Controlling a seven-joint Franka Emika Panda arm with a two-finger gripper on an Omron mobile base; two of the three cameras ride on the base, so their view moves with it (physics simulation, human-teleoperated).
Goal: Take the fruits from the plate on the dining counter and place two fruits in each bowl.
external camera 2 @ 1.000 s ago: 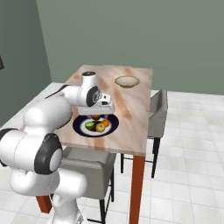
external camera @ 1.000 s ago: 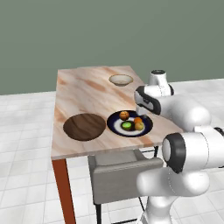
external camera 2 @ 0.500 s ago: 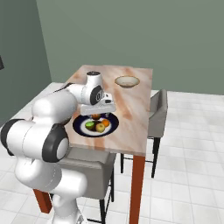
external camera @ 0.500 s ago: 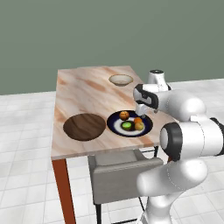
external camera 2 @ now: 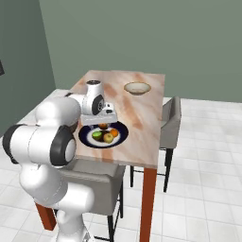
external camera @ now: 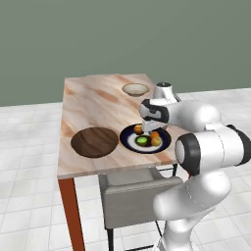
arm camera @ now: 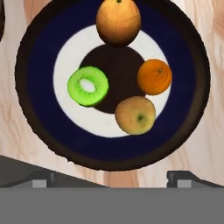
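Navy with a white ring and a dark centre, the plate (arm camera: pixel 35 74) lies on the marbled tabletop (external camera: pixel 93 105) near its front edge, and all four fruits are on it. In the hand view a larger orange (arm camera: pixel 118 21) sits at the top, over the ring; a smaller orange (arm camera: pixel 154 77) lies to the right; a cut kiwi (arm camera: pixel 88 85) lies green face up to the left; a yellowish apple (arm camera: pixel 135 115) sits lowest, just beside the smaller orange. The four are close together.

In the left base view the plate (external camera: pixel 128 138) has the wooden bowl (external camera: pixel 94 142) just beside it on the left — dark brown, wide and shallow. The cream bowl (external camera: pixel 135 89) stands well apart, near the far edge of the tabletop. From the right base view the plate (external camera 2: pixel 87 138) and cream bowl (external camera 2: pixel 137 88) show the same spacing.

The jaws (arm camera: pixel 111 177) hang over the plate, spread wide and gripping nothing — both tips show at the bottom of the hand view, with the plate's near rim between them. In the base views the hand (external camera: pixel 153 113) sits over the plate's far side, pointing down.

A grey chair (external camera: pixel 139 198) is pushed in at the near side of the tabletop.
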